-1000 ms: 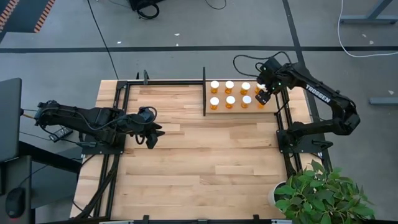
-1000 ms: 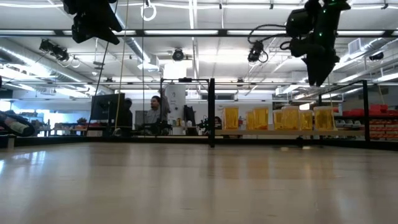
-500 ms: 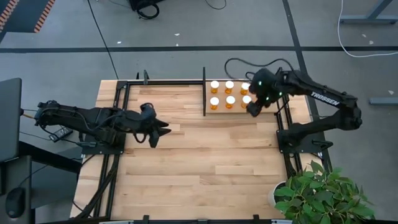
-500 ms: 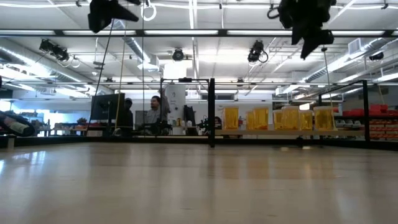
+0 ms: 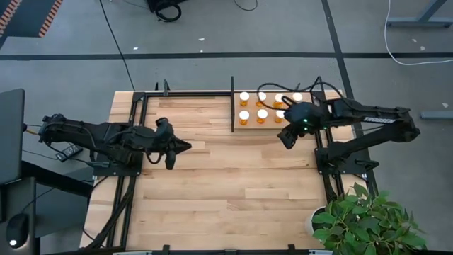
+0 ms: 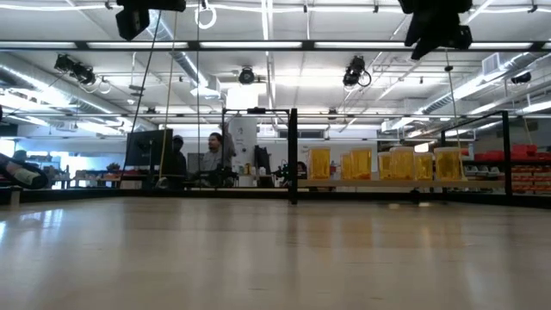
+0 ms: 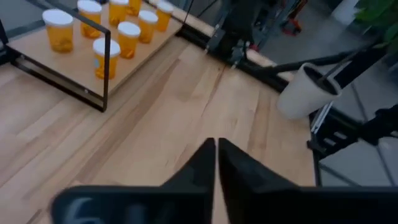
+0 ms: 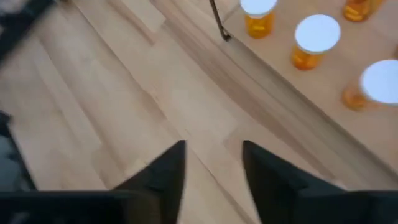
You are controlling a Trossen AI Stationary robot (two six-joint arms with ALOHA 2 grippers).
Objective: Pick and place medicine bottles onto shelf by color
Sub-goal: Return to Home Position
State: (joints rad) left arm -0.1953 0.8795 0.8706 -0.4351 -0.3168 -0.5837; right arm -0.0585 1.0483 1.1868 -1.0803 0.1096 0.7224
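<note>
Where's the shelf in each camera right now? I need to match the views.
High view: shelf toward the top, right of centre.
Low view: shelf in the right half, far back, carrying the medicine bottles.
Left wrist view: shelf upper left.
Right wrist view: shelf upper right.
Shared landmark: the black bar at the shelf's edge, visible in all four.

Tabletop open between arms; medicine bottles and black bars crowd shelf.
</note>
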